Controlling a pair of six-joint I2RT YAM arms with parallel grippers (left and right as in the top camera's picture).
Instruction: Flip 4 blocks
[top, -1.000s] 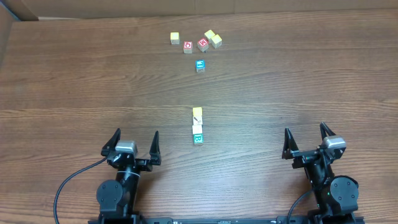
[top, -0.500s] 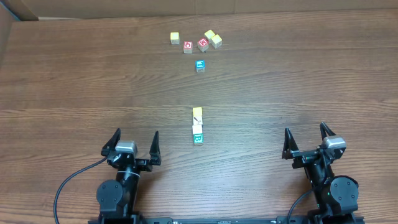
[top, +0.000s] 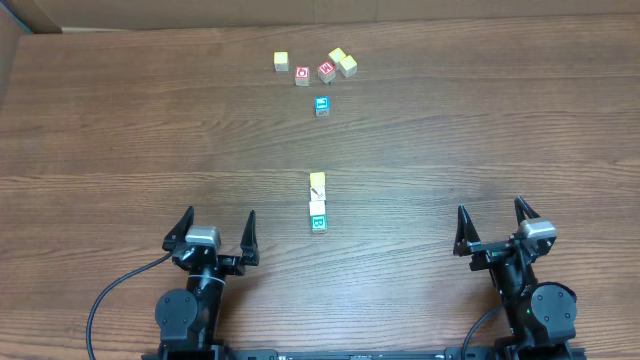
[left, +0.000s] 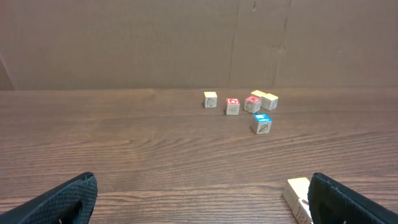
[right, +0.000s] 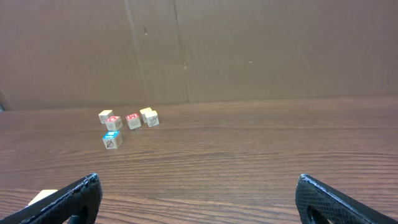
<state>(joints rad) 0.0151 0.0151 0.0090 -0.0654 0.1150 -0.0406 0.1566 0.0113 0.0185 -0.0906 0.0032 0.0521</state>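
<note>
- Wooden table (top: 120, 130) before a cardboard wall (left: 124, 43); the blocks (top: 317, 203) sit in a short line at its centre, running twelve to six
- left gripper (top: 219, 215) at seven o'clock, fingers spread wide, touching no cube
- right gripper (top: 490, 207) at five o'clock, likewise spread
- blue-printed cube (top: 322, 104) and red and yellow cubes (top: 315, 68) grouped at twelve o'clock, well apart from the line

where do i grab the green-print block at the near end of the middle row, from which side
Pinch the green-print block by its left and right faces, coming down from above: the white block appears to sit against its far face, so only those sides look free.
</note>
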